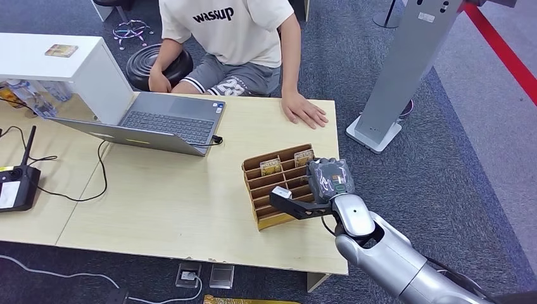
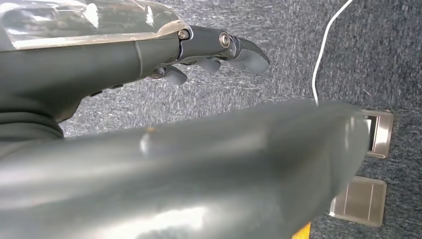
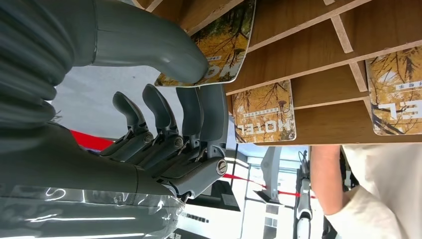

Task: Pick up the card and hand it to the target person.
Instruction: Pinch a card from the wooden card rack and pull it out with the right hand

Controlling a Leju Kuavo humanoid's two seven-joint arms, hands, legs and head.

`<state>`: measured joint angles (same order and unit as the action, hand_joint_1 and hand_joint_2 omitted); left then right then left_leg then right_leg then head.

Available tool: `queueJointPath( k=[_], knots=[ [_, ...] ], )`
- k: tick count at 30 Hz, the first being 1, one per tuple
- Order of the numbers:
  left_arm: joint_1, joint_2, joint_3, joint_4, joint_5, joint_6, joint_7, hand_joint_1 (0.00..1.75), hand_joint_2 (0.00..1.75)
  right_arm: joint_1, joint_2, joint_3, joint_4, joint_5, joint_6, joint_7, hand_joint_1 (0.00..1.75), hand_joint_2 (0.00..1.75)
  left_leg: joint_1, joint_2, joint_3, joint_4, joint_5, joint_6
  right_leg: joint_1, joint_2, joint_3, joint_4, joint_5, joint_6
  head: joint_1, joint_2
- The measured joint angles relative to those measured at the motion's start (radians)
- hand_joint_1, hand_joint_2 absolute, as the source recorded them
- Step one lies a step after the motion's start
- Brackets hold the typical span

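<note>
Card (image 3: pixel 209 47) pinched between thumb and fingers (image 3: pixel 199 112) of right hand (image 1: pixel 329 180), at 3 o'clock edge of slotted wooden rack (image 1: pixel 278 183) on surface (image 1: pixel 177 209). Left hand (image 2: pixel 219 50) hanging over carpet, fingers loosely apart, holding nothing. Person's hand (image 1: pixel 305 111) flat on surface at 12 o'clock.

The right arm (image 1: pixel 386 253) is a chain of smooth silver shells, rounded at each joint, with dark cables showing in the gaps between them. The right hand (image 1: pixel 329 180) is dark grey with small markings on its back; up close it has a ribbed grey cover, a thick grey thumb (image 3: pixel 149 42) and darker fingers (image 3: pixel 164 112) hinged on round silver screws. The left hand (image 2: pixel 209 52) has the same grey shell, glossy cover and screw-pinned dark fingers.
</note>
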<state>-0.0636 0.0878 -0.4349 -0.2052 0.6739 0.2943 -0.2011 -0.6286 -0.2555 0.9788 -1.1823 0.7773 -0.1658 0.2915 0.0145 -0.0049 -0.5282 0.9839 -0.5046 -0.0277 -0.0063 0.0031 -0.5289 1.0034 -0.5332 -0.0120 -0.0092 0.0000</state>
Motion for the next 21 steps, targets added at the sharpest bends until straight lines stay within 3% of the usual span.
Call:
queueJointPath(
  k=[21],
  knots=[
    [0.000, 0.012, -0.020, 0.000, 0.033, 0.001, -0.013, 0.00, 1.75, -0.010, -0.006, -0.006, -0.013, -0.056, 0.016, 0.011, 1.48, 1.75, 0.000, 0.000, 0.000, 0.000, 0.000, 0.000, 0.000, 0.000, 0.000, 0.000, 0.000, 0.000, 0.000, 0.000]
  ],
)
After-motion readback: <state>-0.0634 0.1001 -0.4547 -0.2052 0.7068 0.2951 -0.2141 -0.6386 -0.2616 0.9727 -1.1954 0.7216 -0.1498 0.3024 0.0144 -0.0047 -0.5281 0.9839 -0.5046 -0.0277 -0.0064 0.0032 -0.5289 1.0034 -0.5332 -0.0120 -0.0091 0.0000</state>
